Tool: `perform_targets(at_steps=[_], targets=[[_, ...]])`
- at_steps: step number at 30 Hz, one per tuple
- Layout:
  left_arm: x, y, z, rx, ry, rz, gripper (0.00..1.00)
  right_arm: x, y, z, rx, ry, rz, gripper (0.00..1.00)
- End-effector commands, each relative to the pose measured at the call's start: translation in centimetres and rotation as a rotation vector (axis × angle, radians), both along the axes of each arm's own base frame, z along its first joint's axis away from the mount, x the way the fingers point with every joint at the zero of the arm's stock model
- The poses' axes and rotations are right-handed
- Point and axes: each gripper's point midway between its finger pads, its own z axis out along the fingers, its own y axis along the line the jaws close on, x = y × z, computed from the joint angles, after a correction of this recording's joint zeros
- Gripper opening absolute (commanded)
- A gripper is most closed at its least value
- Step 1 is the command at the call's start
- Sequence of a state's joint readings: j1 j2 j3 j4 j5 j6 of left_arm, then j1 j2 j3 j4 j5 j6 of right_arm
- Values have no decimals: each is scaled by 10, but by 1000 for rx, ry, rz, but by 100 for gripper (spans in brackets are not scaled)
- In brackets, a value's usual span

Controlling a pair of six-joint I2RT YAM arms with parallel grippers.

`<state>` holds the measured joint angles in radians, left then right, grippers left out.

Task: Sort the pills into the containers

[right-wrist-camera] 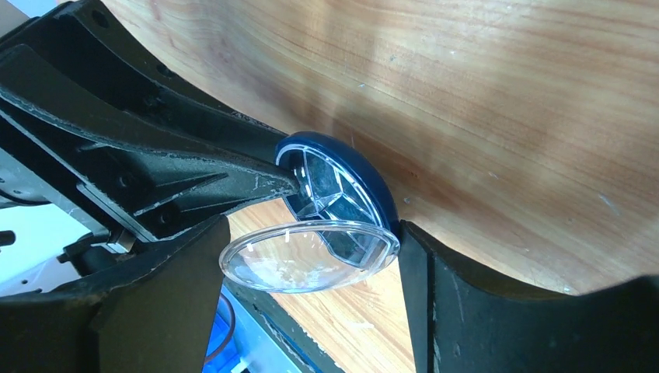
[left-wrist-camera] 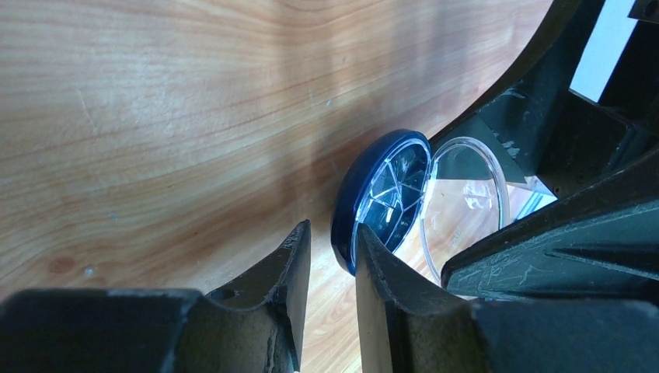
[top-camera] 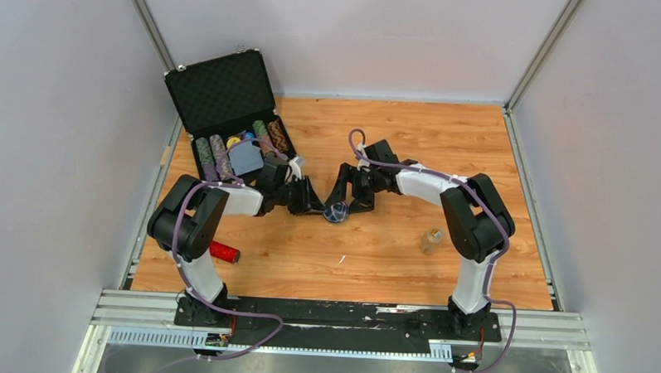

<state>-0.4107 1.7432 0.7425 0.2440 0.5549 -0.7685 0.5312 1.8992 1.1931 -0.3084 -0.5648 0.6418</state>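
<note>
At the table's (top-camera: 428, 148) centre the dish (top-camera: 336, 212), clear lid (right-wrist-camera: 307, 260) tipped open, sits clasped by the right gripper (right-wrist-camera: 311, 233), the left gripper (left-wrist-camera: 332, 247) nearly closed at its rim, hold unclear; case (top-camera: 230, 108) at ten o'clock, bottle (top-camera: 430, 240) at four.

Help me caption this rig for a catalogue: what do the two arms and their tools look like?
The left arm and right arm match: chunky black joints, white links, a purple cable running along each. The left tool and right tool are matte black two-finger wedges, edges scuffed grey.
</note>
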Motion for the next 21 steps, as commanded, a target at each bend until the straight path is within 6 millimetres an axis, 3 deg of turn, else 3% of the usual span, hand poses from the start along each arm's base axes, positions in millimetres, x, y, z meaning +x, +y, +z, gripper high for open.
perform_targets(at_steps=[1, 10, 16, 21], targets=[[3, 11, -15, 84, 8, 26, 33, 1, 5, -4, 1, -37, 15, 41], [0, 16, -28, 169, 28, 23, 38, -3, 6, -10, -90, -61, 26, 62], [-5, 20, -38, 196, 63, 40, 41, 2, -7, -18, -257, -89, -16, 79], [-9, 20, -47, 226, 91, 33, 41, 0, -6, -18, -356, -143, 2, 90]])
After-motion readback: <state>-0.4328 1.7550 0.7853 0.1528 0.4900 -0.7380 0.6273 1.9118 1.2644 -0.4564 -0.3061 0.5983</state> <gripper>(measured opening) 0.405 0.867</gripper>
